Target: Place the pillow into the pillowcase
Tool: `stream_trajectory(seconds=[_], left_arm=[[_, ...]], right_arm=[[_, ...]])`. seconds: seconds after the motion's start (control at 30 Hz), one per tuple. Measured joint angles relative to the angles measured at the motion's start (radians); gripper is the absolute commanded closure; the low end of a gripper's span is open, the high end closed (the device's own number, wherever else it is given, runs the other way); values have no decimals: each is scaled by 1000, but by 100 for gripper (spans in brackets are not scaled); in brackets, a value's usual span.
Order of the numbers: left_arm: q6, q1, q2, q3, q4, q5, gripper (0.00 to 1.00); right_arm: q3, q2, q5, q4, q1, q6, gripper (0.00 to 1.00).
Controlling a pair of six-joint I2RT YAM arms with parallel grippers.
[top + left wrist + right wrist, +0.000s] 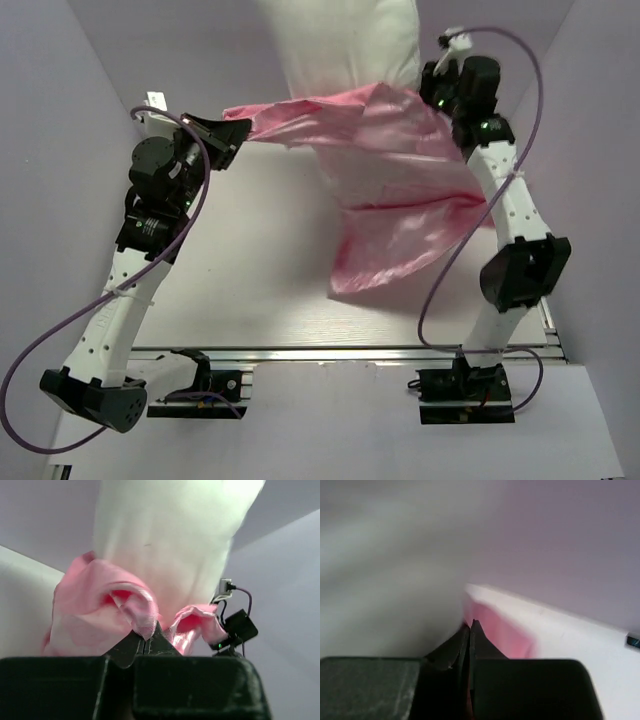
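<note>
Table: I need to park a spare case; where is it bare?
Bare table lies between the left arm and the pillowcase, and along the near rail. The far side is crowded: left end effector and right end effector grip the pillowcase at the pillow.

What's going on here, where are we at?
The left tool and right tool are each shut on the open edge of a shiny pink satin pillowcase, holding it stretched between them. A plump white rectangular pillow is partly inside, with its upper part sticking out at the far side. It is not fully in yet.
</note>
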Motion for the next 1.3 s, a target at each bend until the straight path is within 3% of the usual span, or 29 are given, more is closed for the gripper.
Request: stream_trajectory(seconds=[0.1, 0.23, 0.3, 0.37, 0.43, 0.57, 0.67, 0.73, 1.0, 1.3], left_arm=[[0, -5, 22, -6, -5, 30, 100], [10, 21, 97, -7, -29, 34, 100], [13, 48, 102, -8, -40, 35, 100], [14, 59, 97, -8, -33, 42, 100], [14, 48, 101, -13, -27, 72, 100], [11, 34, 73, -91, 3, 86, 100], [7, 48, 33, -151, -2, 89, 100], [3, 50, 23, -168, -2, 105, 100], [-30, 46, 65, -256, 25, 169, 100], [-97, 59, 163, -433, 62, 114, 100]], right_arm=[[-270, -167, 101, 23, 163, -52, 100], [-497, -389, 167, 31, 773, -175, 100], [-573, -469, 145, 60, 919, -240, 100], [-629, -534, 101, 125, 840, -268, 100], [-635, -540, 41, 167, 650, -259, 100], [-612, -403, 79, 263, 302, -268, 100], [-581, -294, 131, 282, 150, -258, 100], [-597, -276, 142, 272, 136, -254, 100], [-763, -404, 139, 352, 301, -230, 100], [-872, -332, 190, 370, 209, -229, 100]])
